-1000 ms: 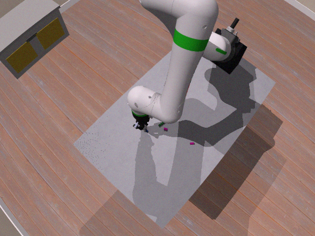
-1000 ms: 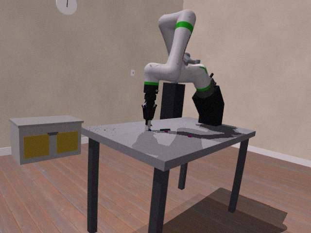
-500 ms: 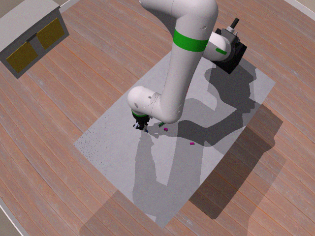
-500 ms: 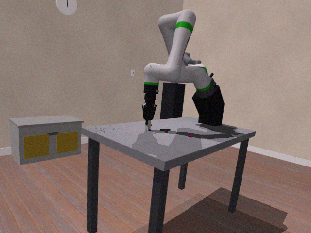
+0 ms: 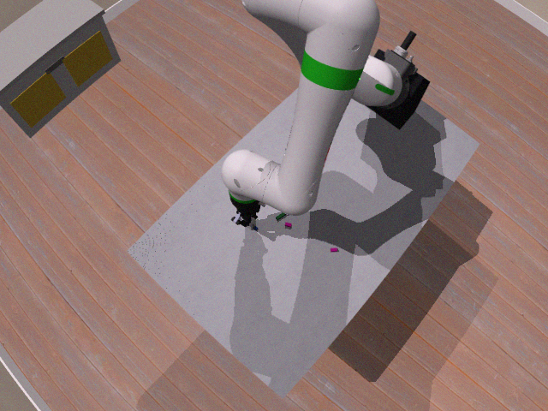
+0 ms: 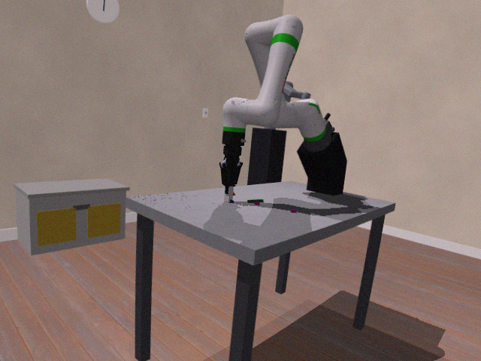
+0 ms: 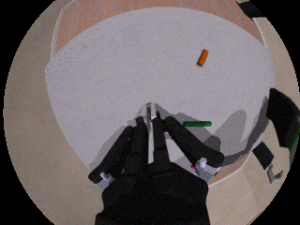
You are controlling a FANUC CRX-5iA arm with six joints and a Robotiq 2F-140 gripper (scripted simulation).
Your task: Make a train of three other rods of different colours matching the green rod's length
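My gripper (image 5: 246, 221) hangs straight down, just above the grey table top (image 5: 305, 229), left of the rods. It is shut on a thin pale grey rod (image 7: 150, 134), which shows as a light strip between the fingers in the wrist view and below the fingertips in the side view (image 6: 229, 192). A small blue rod (image 5: 255, 228) lies on the table right beside the fingertips. The green rod (image 5: 280, 216) lies flat a little to the right. One magenta rod (image 5: 288, 224) lies next to it, and another (image 5: 334, 249) lies farther right. An orange rod (image 7: 202, 58) lies apart.
The arm's black base (image 5: 400, 104) stands at the table's far corner. The arm's elbow overhangs the rods and hides part of the table in the top view. A grey cabinet (image 5: 48, 57) with yellow doors stands on the floor away from the table.
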